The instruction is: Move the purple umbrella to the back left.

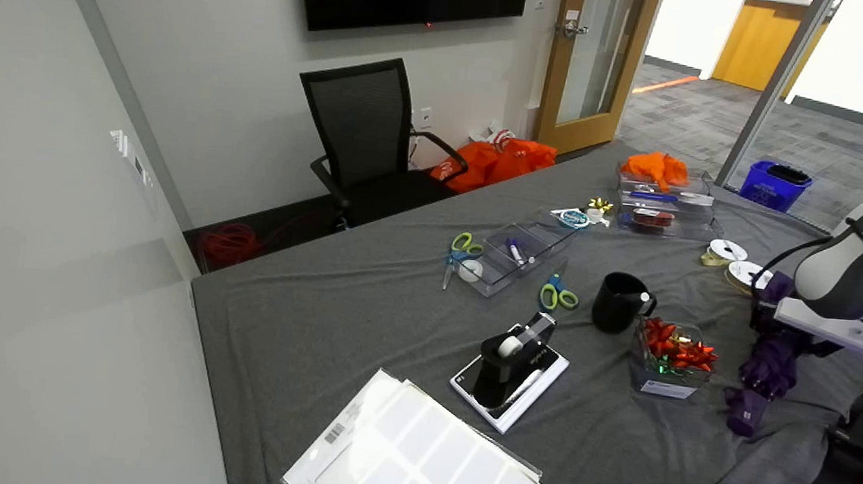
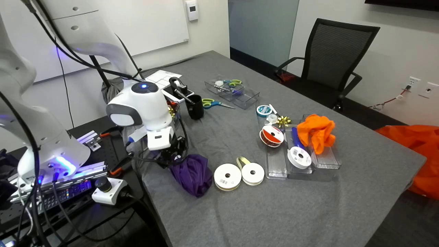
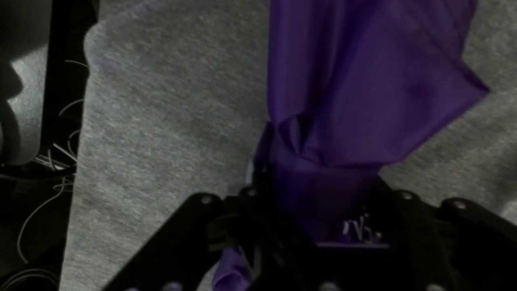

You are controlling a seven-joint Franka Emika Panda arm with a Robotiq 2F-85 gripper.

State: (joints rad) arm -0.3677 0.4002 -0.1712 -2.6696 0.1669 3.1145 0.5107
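Observation:
The purple umbrella (image 1: 770, 370) lies folded along the table edge on the robot's side, its handle end pointing away from the ribbon spools. In an exterior view its loose canopy end (image 2: 193, 175) shows beside the white spools, and the rest is hidden by the arm. My gripper (image 1: 789, 335) is low over the umbrella's middle. In the wrist view the black fingers (image 3: 323, 182) press on both sides of the purple fabric (image 3: 363, 89), which gathers in folds between them with no gap visible. The fingertips are dark. The umbrella appears to rest on the table.
White ribbon spools (image 2: 227, 176) lie close to the umbrella's canopy end. A clear box of red bows (image 1: 668, 388) and a black mug (image 1: 615, 304) stand beside the umbrella. Clear trays (image 2: 276, 168), scissors (image 1: 556, 290) and a tape dispenser (image 1: 503, 361) are farther off.

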